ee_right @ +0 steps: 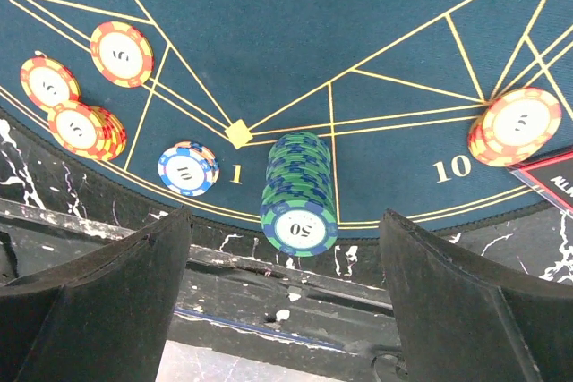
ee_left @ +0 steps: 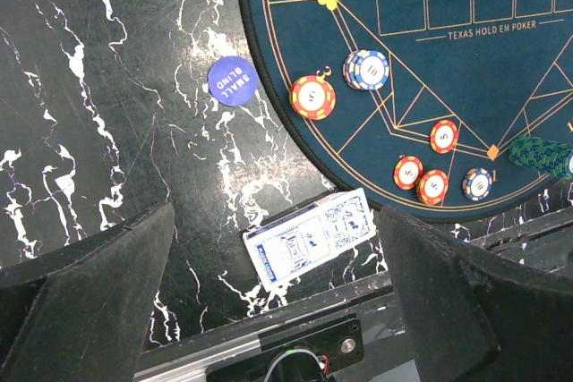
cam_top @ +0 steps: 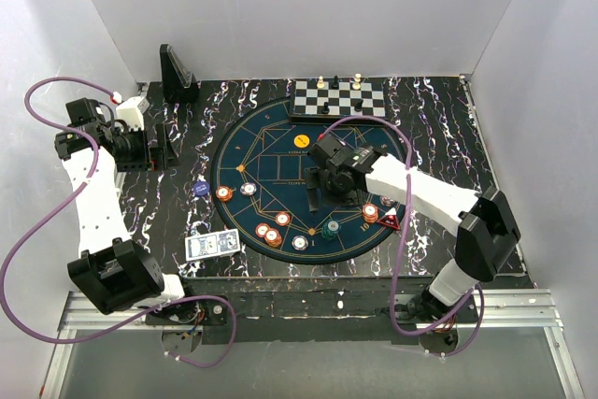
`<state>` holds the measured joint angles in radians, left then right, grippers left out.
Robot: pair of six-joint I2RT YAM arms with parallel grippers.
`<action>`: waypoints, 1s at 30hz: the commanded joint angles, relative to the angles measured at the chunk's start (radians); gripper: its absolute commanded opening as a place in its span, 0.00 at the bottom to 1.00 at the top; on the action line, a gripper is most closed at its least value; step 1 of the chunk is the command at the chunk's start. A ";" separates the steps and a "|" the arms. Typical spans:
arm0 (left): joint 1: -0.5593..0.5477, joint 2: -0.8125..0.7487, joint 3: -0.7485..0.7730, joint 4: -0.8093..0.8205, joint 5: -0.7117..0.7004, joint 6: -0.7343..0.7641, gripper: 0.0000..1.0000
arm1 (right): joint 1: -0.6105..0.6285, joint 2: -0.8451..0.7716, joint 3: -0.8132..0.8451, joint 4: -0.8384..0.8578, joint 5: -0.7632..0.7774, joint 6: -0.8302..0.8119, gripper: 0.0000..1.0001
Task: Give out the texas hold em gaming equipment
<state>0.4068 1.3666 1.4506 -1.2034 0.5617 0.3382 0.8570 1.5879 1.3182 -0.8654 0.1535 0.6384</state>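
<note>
A tall green-and-blue chip stack (ee_right: 300, 194) (cam_top: 330, 228) stands on the mat's near rim. My right gripper (ee_right: 285, 243) (cam_top: 314, 195) hangs open above it, fingers wide on either side and touching nothing. Orange chips (ee_right: 79, 123), a blue-white chip (ee_right: 187, 168) and an orange stack (ee_right: 515, 125) beside a red marker (ee_right: 546, 176) lie nearby. My left gripper (ee_left: 273, 221) (cam_top: 161, 149) is open and empty, high over the left of the table. Under it lie the blue-backed cards (ee_left: 309, 234) (cam_top: 212, 245) and a blue "small blind" disc (ee_left: 232, 80). A yellow disc (cam_top: 302, 141) rests on the mat.
The round dark-blue mat (cam_top: 271, 161) fills the middle of the black marbled table. A chessboard (cam_top: 339, 97) with pieces stands at the back. A black stand (cam_top: 175, 72) is at the back left. White walls enclose three sides.
</note>
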 commanded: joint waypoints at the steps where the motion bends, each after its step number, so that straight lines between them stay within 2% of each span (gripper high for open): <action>1: 0.006 -0.027 -0.001 0.008 0.021 -0.004 1.00 | 0.025 0.038 -0.004 -0.012 -0.002 -0.006 0.92; 9: 0.006 -0.027 -0.012 0.015 0.020 -0.004 1.00 | 0.060 0.070 -0.045 -0.004 0.014 -0.002 0.92; 18: 0.006 -0.027 -0.018 0.018 0.021 -0.004 1.00 | 0.097 0.109 -0.074 0.031 -0.014 0.014 0.75; 30: 0.007 -0.027 -0.030 0.025 0.012 0.001 1.00 | 0.109 0.103 -0.086 0.031 0.030 0.037 0.45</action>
<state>0.4076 1.3651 1.4235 -1.1923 0.5621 0.3367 0.9619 1.7084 1.2449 -0.8413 0.1558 0.6559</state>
